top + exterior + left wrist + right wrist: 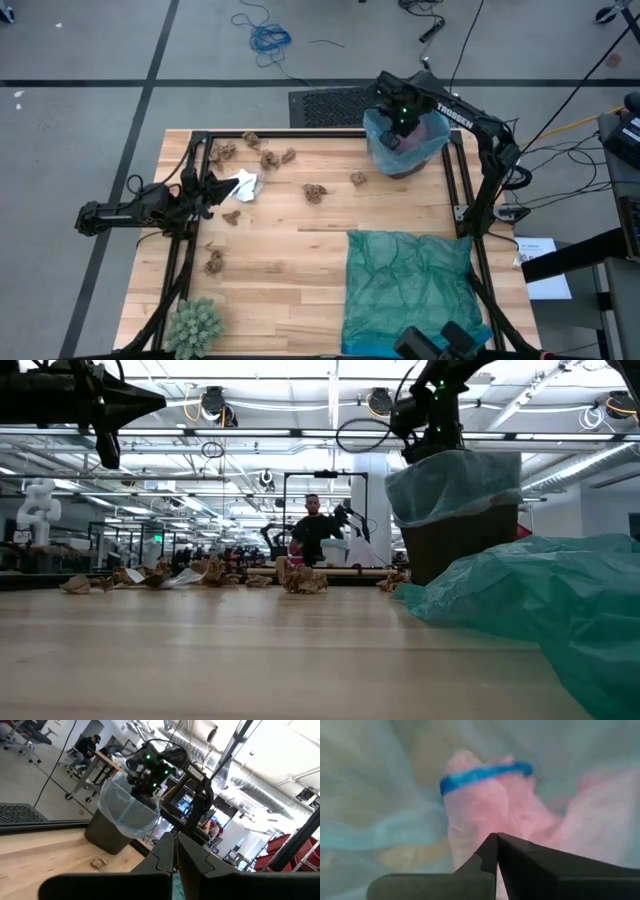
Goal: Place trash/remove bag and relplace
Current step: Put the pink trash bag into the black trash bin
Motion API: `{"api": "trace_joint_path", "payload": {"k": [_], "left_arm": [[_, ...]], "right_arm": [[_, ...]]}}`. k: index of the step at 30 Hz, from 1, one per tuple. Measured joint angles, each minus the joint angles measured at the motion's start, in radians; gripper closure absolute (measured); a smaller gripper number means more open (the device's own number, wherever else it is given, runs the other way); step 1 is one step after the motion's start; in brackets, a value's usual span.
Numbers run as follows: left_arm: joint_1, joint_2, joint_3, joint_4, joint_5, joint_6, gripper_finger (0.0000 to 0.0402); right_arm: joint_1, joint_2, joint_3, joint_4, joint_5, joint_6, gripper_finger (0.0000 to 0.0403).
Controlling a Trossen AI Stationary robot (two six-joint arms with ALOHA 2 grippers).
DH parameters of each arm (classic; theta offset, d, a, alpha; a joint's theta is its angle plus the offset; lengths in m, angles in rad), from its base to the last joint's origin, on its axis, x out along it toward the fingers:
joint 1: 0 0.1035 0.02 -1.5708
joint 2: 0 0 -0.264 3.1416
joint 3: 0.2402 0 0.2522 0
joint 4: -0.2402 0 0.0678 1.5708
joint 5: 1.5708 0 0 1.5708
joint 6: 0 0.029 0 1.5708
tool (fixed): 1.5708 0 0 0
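Most of the job remains. On the counter (300, 280) the bag (405, 140) lines the bin, the right end effector (497, 840) pressed together inside above a pink wad (495, 805). Brown trash (314, 192) lies scattered; the left end effector (176, 851), together, hovers empty.

Right arm's stretched out with its wrist bent down, right gripper (496, 851) pointing straight down, fingers pinched fully together. Left arm sits high and folded off to the side, left gripper (176, 854) closed too, well apart from the right one.
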Motion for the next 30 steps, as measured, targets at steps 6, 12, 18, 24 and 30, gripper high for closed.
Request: {"api": "trace_joint_path", "payload": {"k": [6,12,18,24,30], "left_arm": [[0.0,0.0,0.0,0.0,0.0,0.0,0.0381],[0.0,0.0,0.0,0.0,0.0,0.0,0.0381],[0.0,0.0,0.0,0.0,0.0,0.004,0.0381],[0.0,0.0,0.0,-0.004,0.0,0.006,0.0381],[0.0,0.0,0.0,-0.017,0.0,0.001,0.0381]], "right_arm": [[-0.001,-0.003,0.135,-0.038,0.0,-0.107,0.0403],[-0.009,-0.004,0.192,-0.076,-0.001,-0.291,0.0403],[-0.052,-0.003,0.132,-0.061,-0.008,-0.396,0.0403],[-0.099,-0.003,0.028,-0.024,-0.022,-0.425,0.0403],[-0.1,-0.003,-0.056,0.004,-0.061,-0.462,0.0403]]}}
